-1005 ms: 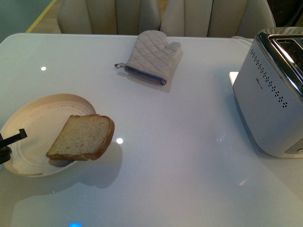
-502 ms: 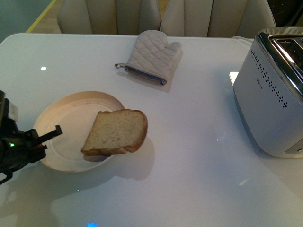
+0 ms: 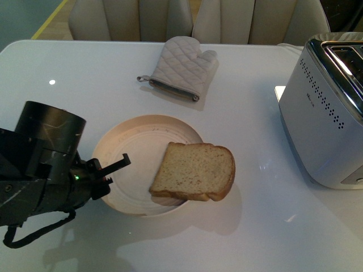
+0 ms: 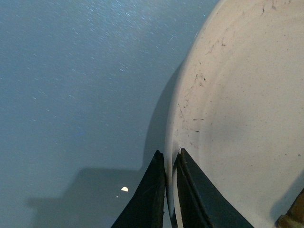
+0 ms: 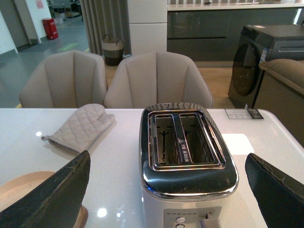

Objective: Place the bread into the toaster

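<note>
Left arm (image 3: 34, 190) was black: scuffed cylindrical joint (image 3: 51, 127), green LED (image 3: 76, 177), looped black cable (image 3: 34, 233). Left tool (image 4: 171, 153) was slim and dark.

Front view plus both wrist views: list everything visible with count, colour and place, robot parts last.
bread: one, tan, brown crust, on the plate's right rim, overhanging it.
plate: one, cream, table middle-left.
toaster: one, white, chrome top, table's right side, both slots empty.
oven mitt: one, beige quilted, table's far side.
table: one, glossy white.
chairs: two, beige, behind the table.
left gripper: one, black, jaws shut on the plate's rim.
right gripper: one, black, jaws open, facing the toaster.
</note>
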Tool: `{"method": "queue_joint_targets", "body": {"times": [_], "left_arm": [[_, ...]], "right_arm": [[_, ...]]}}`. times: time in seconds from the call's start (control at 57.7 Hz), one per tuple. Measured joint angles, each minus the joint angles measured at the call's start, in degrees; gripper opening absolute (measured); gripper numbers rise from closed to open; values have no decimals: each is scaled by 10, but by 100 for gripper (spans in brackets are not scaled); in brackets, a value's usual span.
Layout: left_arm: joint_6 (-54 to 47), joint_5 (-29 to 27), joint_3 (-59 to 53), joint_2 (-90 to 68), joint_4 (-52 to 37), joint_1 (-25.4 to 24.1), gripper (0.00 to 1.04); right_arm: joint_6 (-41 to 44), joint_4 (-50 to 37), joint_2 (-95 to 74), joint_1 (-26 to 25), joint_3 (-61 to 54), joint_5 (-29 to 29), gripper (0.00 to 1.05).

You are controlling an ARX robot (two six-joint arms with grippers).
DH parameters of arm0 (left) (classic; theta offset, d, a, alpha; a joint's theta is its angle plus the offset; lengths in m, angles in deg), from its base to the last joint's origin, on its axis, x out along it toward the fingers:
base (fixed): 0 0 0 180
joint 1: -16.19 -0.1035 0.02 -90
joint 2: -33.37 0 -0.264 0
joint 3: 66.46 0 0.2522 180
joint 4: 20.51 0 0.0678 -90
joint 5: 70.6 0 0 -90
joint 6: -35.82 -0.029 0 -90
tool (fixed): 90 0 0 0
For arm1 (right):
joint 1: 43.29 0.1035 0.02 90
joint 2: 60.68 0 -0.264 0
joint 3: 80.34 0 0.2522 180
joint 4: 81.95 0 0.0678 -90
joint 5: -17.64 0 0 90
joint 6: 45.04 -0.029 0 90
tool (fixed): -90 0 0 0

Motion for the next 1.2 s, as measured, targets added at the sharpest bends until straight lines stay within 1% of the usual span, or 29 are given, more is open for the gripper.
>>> {"method": "queue_joint_targets", "body": {"times": [0.139,0.173,0.242,0.26,0.312,0.433,0.572,0.676,0.71,0.727,0.779,0.831,0.866,0.97,1.074,1.195], "left_arm": [[17,0,6,-2,3,16,5],[21,1,6,-2,3,18,8],[21,9,6,-5,3,22,19],[22,10,4,-5,2,24,24],[23,11,-2,-5,-5,25,35],[24,11,-19,5,-21,16,52],[25,10,-56,40,-50,-17,73],[24,9,-87,96,-76,-47,89],[19,10,-104,132,-89,-63,98],[16,11,-111,147,-91,-68,99],[9,17,-130,188,-102,-82,97],[4,22,-152,235,-106,-97,97],[-2,22,-170,275,-111,-109,97],[-11,45,-220,416,-105,-150,97],[-14,66,-257,547,-73,-189,97],[-15,104,-297,732,-3,-240,97]], "right_arm": [[0,0,0,0,0,0,96],[0,0,0,0,0,0,96],[0,0,0,0,0,0,96],[0,0,0,0,0,0,96],[0,0,0,0,0,0,96],[0,0,0,0,0,0,96],[0,0,0,0,0,0,96],[0,0,0,0,0,0,96],[0,0,0,0,0,0,96],[0,0,0,0,0,0,96],[0,0,0,0,0,0,96],[0,0,0,0,0,0,96],[0,0,0,0,0,0,96],[0,0,0,0,0,0,96],[0,0,0,0,0,0,96],[0,0,0,0,0,0,96]]}}
